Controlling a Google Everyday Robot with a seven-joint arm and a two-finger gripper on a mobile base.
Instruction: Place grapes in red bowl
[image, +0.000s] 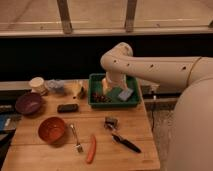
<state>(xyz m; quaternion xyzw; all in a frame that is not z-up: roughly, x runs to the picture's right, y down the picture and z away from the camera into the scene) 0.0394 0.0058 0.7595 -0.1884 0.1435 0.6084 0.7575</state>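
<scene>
The tool hangs at the end of the white arm over the middle of the green tray, at the back of the desk. It is spread wide, and I see nothing caught in it. The grapes lie in the tray's front-left corner, just below and slightly left of the tool. Whether it touches them I cannot tell. A blue-grey block sits in the same tray to the right.

The red bowl stands well apart, at the front left of the desk. A fork lies just to its right, and an orange-red stick lies beyond the fork. A dark purple bowl stands further back on the left edge, with a small black block between it and the tray.

The grasp looks to me like the step in hand, and that is where the risk begins. The bunch is lumpy and sits close to the tray wall, so a finger coming down may hit the rim or pinch only a few berries. The rest could then tear loose. A weak hold could drop the bunch on the long carry across the desk. The purple bowl is of like size and nearby, so the bunch could be released into the wrong dish.
</scene>
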